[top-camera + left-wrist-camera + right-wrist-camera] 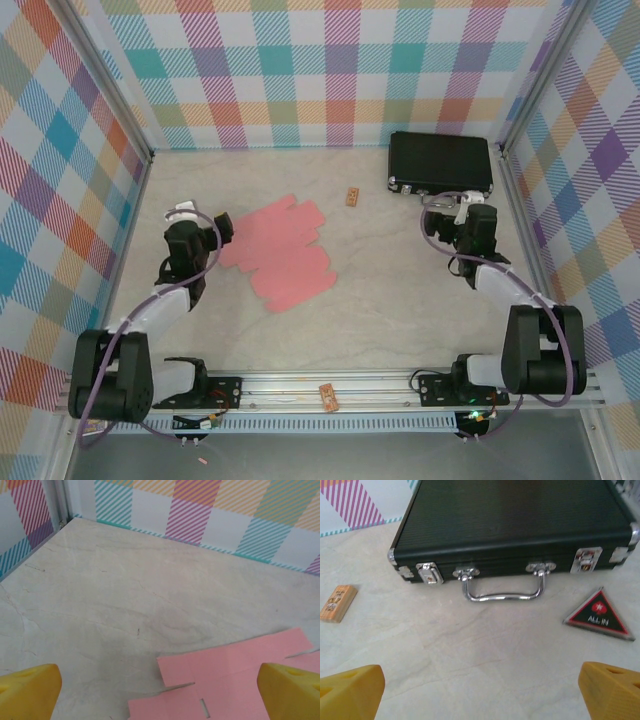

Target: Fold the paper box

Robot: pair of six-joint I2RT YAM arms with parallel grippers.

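Leftmost, the left fingers (pixel 222 228) are spread wide and hold nothing; in the left wrist view one yellow fingertip (pixel 28 691) hangs over bare surface (pixel 400 300). Just right of them, the paper box (pixel 283 250) lies as a flat, unfolded pink sheet, left of centre, and its slit flaps (pixel 235 675) show between the fingertips. Farther right and toward the far side, a small wooden block (pixel 352 196) lies apart from the sheet. At the far right rests a black case (pixel 440 163) with a chrome handle (pixel 502 587), with a triangular badge (pixel 598 615) near its front. The right fingers (pixel 468 210) face that handle, equally wide apart and empty.
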